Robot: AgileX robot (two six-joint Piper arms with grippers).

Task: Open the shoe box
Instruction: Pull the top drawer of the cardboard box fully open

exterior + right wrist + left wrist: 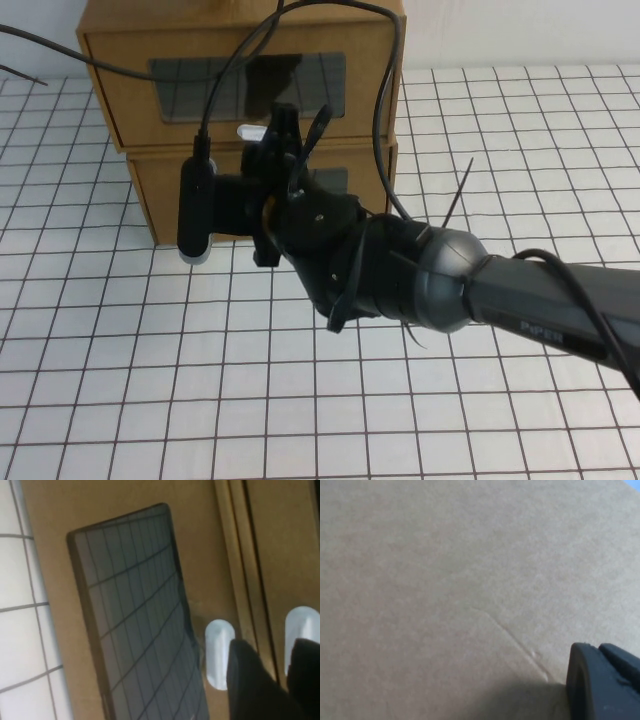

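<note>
Right jaws before brown, windowed box [120, 90]

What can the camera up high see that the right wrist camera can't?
Only the high view: the whole right arm and the stacked shoe boxes. Only the right wrist view: a second pale tab and the right gripper with open jaws. Both: a dark window, one pale tab and that gripper at the boxes. The left gripper is in neither; its own camera shows it against brown cardboard.
</note>
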